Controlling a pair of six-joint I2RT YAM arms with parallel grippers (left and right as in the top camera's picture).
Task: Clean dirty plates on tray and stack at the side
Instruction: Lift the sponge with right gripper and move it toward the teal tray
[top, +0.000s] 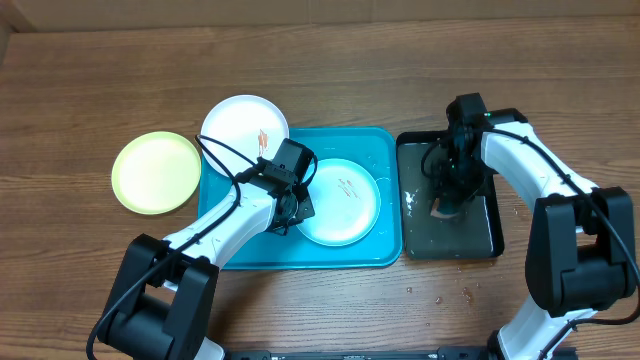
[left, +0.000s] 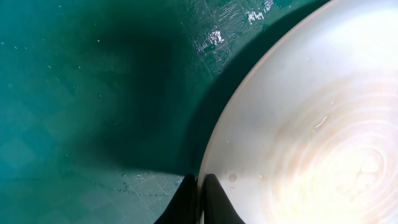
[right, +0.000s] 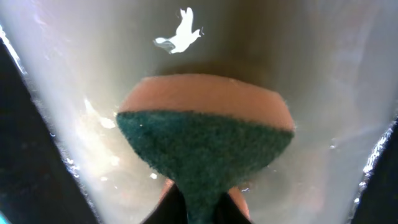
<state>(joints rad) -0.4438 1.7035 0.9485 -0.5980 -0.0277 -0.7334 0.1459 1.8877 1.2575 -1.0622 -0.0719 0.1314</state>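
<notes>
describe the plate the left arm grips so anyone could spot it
Find the blue tray. The plate lies in it, its rim pinched by the left fingers. Only it lies wholly inside: the yellow-green plate sits outside, the white plate overlaps the corner.

Tray: turquoise-blue, rectangular, rounded corners, raised rim; lying flat at centre of the overhead frame, long side running left to right; floor glistening wet in patches in the left wrist view.
Light blue plate: sitting right way up inside the tray, right of its middle; showing small reddish-orange streaks on its upper part; gleaming wet, with faint rings, in the left wrist view.
White plate: lying upper left of centre, overlapping the tray's upper left corner; carrying an orange smear toward its right side.
Yellow-green plate: lying flat at left of the frame, outside the tray, just beside the white plate; showing no smear.
</notes>
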